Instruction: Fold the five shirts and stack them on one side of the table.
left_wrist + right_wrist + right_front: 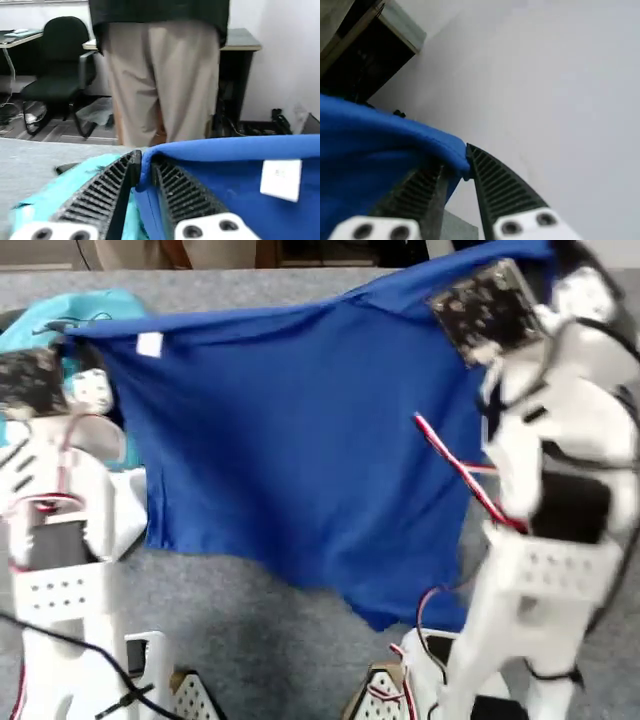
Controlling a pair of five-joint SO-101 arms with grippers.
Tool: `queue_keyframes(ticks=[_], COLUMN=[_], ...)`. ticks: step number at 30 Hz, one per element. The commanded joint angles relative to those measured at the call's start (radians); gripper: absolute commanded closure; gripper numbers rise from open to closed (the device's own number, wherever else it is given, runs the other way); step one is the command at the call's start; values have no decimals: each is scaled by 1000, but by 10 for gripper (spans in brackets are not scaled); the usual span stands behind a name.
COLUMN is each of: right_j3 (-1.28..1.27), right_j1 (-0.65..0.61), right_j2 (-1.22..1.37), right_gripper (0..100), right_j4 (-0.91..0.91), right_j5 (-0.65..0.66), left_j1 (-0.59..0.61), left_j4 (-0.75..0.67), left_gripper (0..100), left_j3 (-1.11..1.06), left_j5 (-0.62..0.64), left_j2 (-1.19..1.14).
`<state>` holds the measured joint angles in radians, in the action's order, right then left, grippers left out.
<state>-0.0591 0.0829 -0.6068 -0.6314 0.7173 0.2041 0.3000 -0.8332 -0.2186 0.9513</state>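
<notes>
I have the blue shirt (300, 440) strung up between both arms. The left gripper (142, 161) is clamped on one corner of its top edge, near the white tag (281, 179), and the right gripper (466, 162) is pinched on the opposite corner, which sits higher and farther back. In the high view the cloth hangs as a slanted sheet above the table (250, 640), its bottom sagging unevenly toward the arm bases; I cannot tell whether the lowest corner touches the surface. A teal shirt (70, 308) lies crumpled on the table just beyond the left gripper. I read this as the spreading step, with no fold made in this shirt yet. Next I would need to bring both corners down together, level, and lay the cloth flat, with enough tension between the grippers for a straight edge. The risk I see is a corner slipping out, or the blue cloth landing on the teal one.
</notes>
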Motion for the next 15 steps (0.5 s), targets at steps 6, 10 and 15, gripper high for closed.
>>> queue_keyframes(ticks=[6, 10, 15], right_j3=[-35, 47, 97], right_j1=[-62, -64, -58], right_j2=[237, 367, 496], right_gripper=[997, 997, 997], right_j4=[350, 373, 373], right_j5=[6, 6, 6], left_j1=[-31, -29, -32], left_j4=[-206, -206, -207], left_gripper=[981, 981, 981], left_j3=[15, 149, 212], left_j5=[0, 0, -5], left_j2=[-191, -332, -473])
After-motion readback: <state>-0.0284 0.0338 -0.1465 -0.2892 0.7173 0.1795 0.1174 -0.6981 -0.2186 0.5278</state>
